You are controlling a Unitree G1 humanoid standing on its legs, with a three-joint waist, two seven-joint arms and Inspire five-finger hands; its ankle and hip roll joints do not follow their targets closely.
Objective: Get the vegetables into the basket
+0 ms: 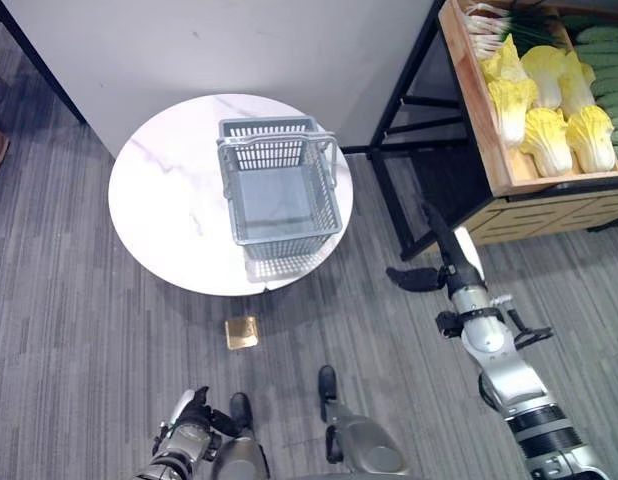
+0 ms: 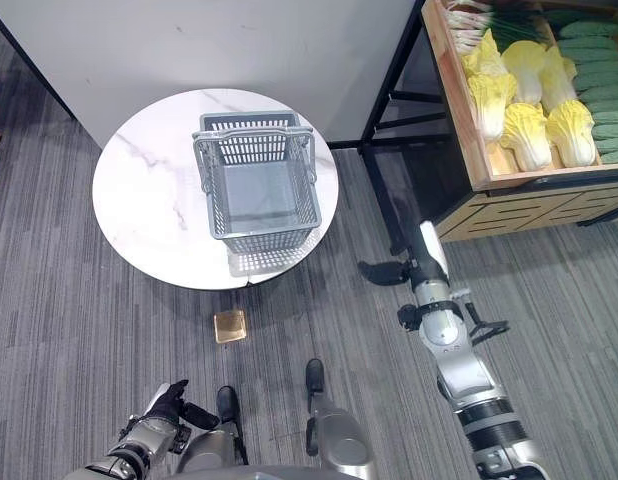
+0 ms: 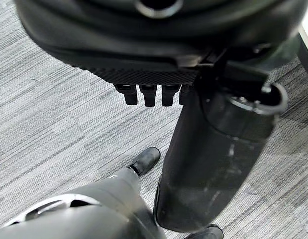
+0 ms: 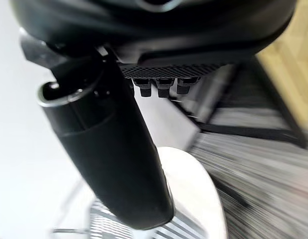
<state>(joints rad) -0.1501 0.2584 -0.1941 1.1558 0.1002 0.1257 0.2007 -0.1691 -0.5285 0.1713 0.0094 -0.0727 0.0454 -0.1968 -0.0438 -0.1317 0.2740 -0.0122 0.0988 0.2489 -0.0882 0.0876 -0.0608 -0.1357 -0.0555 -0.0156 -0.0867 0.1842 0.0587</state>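
The right hand (image 1: 444, 262) hangs over the carpet between the round table (image 1: 159, 200) and the wooden crate (image 1: 489, 150), fingers straight, holding nothing; the left hand (image 1: 189, 420) hangs low, relaxed, empty; the cabbages (image 1: 549, 105) lie in the crate; the grey basket (image 1: 279, 190) stands on the table.

Vegetables (image 1: 549, 105) in crate; basket (image 1: 279, 190) empty.

Crate (image 1: 509, 175) at 2 o'clock is cut by the top & right edges; cucumbers (image 1: 614, 60) run off the right, scallions (image 1: 499, 20) off the top. Rack (image 1: 409, 150) partly behind the crate. In the R wrist view the table (image 4: 194, 189) & basket (image 4: 109, 224) are blurred, basket cut at 6 o'clock.
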